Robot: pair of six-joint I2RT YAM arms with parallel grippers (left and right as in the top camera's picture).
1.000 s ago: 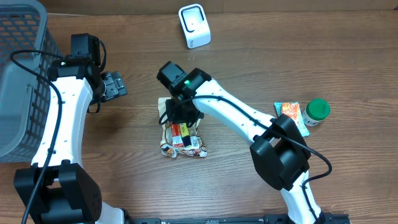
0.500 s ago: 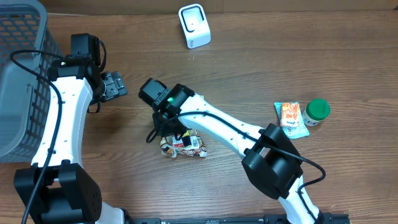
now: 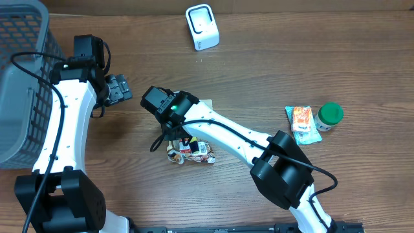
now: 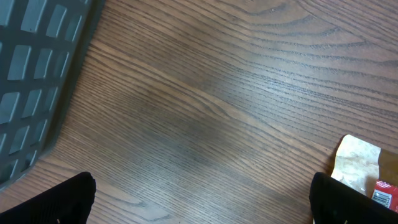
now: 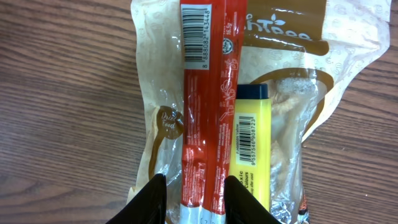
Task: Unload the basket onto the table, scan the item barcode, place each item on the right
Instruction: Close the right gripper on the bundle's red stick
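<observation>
The right gripper [image 5: 194, 202] hung over the pile with its jaws narrowed either side of the red stick [image 5: 208, 93] at its lower end; one finger seemed to touch the wrapper and a sliver showed at the other, so I could not tell whether it was truly clamped. The left gripper [image 3: 118, 89] stood wide open and empty, well to the left of the scanner [image 3: 202, 27] and nearer the robot. The stick lay lengthwise on a crinkled bag [image 5: 155, 93] with a yellow pack [image 5: 249, 149] touching its side, the whole pile well apart from the scanner, almost straight in line on the robot's side. The stick looked light, thin and glossy, likely to bend or slip, so a hold across its narrow width near one end seemed best, keeping the fingers off the barcode [image 5: 198, 34] at the far end. The soft bag beneath would probably drag along if caught. Between pile and scanner the table [image 3: 323, 58] lay bare, giving a free path; the basket [image 3: 19, 77] sat far to the scanner's left, a jar [image 3: 330, 116] and packet [image 3: 301, 120] off to its right, both out of the way. The barcode faced up, so it would need turning toward the scanner's face
</observation>
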